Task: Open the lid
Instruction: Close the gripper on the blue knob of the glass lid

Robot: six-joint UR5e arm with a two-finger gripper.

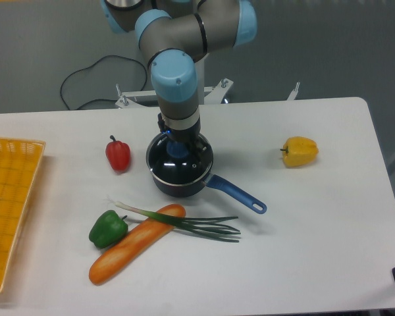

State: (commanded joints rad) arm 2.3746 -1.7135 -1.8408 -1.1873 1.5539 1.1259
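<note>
Gripper [178,146] hanging straight above the pan's middle, right over the blue knob [178,151] — fingers visible on either side of it, spread apart, though impossible to tell whether holding anything. Placed there, by the look of it, to take the knob from the top. Directly beneath: lid [191,168], seated flat on the pan [174,184], not yet lifted. Nothing discernible inside through the dark glass. Pan handle [237,193] running off to the lower right. Below, a baguette [128,247] crossed by spring onions [197,224], with a green pepper [107,228] alongside. To the left, a red pepper [118,153]; far left, a yellow basket [13,197] — something small at its edge. Well off to the right, a yellow pepper [299,151].
</note>
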